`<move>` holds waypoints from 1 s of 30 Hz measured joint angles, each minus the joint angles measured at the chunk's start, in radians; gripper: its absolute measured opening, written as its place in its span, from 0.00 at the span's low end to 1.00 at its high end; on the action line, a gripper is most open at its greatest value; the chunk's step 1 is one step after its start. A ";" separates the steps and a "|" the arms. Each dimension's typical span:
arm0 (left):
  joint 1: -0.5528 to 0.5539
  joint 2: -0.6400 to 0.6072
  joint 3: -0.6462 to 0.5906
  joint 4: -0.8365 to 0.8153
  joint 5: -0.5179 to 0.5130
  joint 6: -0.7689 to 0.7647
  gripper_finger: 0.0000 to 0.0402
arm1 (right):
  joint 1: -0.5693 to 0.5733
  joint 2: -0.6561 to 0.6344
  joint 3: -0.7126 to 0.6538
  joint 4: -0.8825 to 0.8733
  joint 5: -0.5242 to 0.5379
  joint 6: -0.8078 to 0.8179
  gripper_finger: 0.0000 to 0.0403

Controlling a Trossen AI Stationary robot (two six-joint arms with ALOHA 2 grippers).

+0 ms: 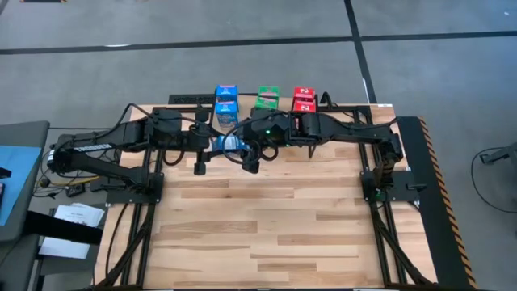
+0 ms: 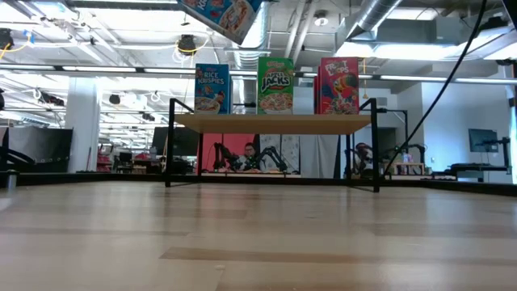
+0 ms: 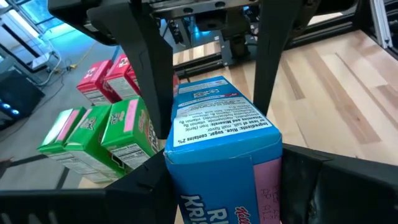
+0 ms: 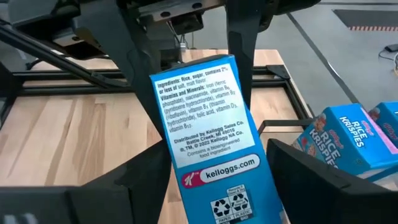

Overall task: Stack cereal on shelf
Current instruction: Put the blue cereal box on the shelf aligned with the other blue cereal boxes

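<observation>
Cereal (image 2: 212, 89) fronts read Rice Krispies, Apple Jacks, Froot Loops.

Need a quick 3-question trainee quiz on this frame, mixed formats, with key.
1. True or false: the shelf carries only red boxes.
2. Which colour is the held box that sits in the air between the left gripper and the right gripper? A red, B green, C blue.
3. In the low view, which colour of box stands in the middle of the row on the shelf?

Key:
1. False. Blue, green and red boxes all stand on it.
2. C. The left gripper is shut on it.
3. Green: the green box stands between a blue one and a red one.
</observation>
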 joint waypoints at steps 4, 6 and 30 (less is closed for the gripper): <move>0.000 0.000 0.000 0.001 0.002 -0.003 0.45 | 0.000 0.000 0.000 -0.001 0.000 0.008 0.65; 0.000 0.000 0.000 0.001 0.002 -0.019 0.45 | 0.001 0.000 0.000 -0.004 -0.001 0.021 0.63; 0.013 0.000 0.000 0.006 -0.002 -0.159 0.53 | 0.013 0.000 0.000 -0.015 0.002 0.055 0.56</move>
